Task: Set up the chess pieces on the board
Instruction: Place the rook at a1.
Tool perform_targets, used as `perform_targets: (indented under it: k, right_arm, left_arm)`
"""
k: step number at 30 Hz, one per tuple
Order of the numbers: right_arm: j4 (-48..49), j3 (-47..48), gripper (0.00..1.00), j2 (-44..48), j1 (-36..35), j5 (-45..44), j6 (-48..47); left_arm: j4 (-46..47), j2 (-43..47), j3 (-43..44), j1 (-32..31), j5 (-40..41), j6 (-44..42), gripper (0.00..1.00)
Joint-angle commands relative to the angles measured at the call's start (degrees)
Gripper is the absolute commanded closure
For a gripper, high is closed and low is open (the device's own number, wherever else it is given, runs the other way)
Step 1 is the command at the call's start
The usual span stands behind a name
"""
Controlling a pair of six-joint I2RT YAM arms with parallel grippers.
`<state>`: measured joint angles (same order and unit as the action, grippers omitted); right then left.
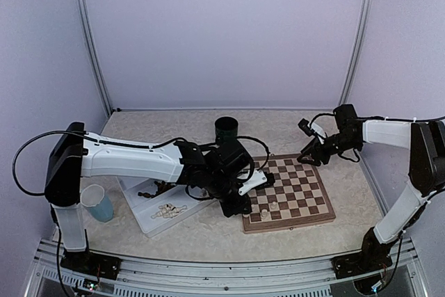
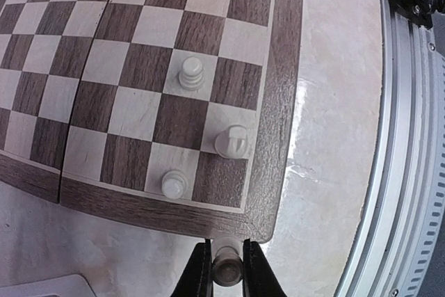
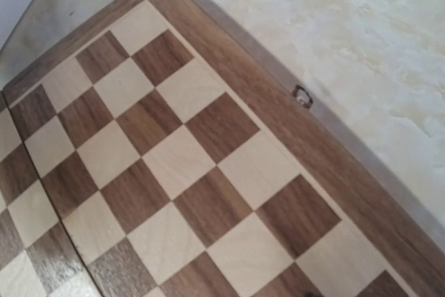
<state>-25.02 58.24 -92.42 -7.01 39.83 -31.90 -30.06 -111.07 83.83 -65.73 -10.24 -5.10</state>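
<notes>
Three light pieces [image 2: 231, 142] stand upright on the board [image 2: 139, 39], grouped at the corner closest to my left arm. Each is on a pale square and none touch

Left gripper [image 2: 226, 263] is clamped on a fourth light piece [image 2: 226, 268], with fingers [image 2: 200, 273] pressed against both sides of it. I only see its round end, dark in the middle. It hangs over the table [image 2: 327, 137], just off the board's corner border and not above any square. On the top camera my left arm reaches in from the left, and the gripper sits at the board's near-left corner

Right gripper [image 1: 311, 152] hovers by the board's far-right corner. Its wrist camera shows only bare squares, the border and a small metal latch [image 3: 301, 95] on the board's edge. Its fingers don't show there, but they're partly open

White tray [image 1: 149, 224] lies on the table just left of the board. It holds more light pieces [image 1: 169, 210] toward its near end and dark pieces [image 1: 149, 193] farther back. Blue cup [image 1: 97, 203] stands left of the tray, close to my left arm's upright link. Dark cup [image 1: 226, 129] stands behind the left arm's wrist, toward the back of the table
</notes>
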Motion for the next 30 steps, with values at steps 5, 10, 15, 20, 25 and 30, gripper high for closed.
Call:
perform_targets:
  k: [5,10,15,20,25,30]
  right_arm:
    - [-0.86,1.10,0.50,-0.49,-0.16,0.38,-0.18]
    - [-0.84,1.06,0.50,-0.57,-0.13,0.16,-0.35]
    - [-0.94,1.08,0.50,-0.75,-0.16,0.07,-0.53]
    - [-1.04,1.09,0.50,-1.00,-0.20,0.07,-0.70]
    - [-1.13,1.10,0.50,-1.17,-0.18,-0.02,-0.80]
    - [-1.17,1.16,0.50,-1.25,-0.22,-0.11,-0.88]
  left_arm:
    - [3.20,-3.60,1.72,-0.36,1.59,0.99,0.90]
    - [3.35,-5.71,4.25,-0.28,0.94,0.26,0.90]
    - [2.98,-8.05,7.19,-0.43,-0.10,-0.36,0.90]
    - [2.59,-9.78,9.51,-0.37,-1.18,-1.16,0.90]
    - [1.47,-11.47,11.34,-0.38,-1.84,-1.72,0.90]
    - [0.96,-11.15,10.78,-0.38,-0.73,-1.03,0.90]
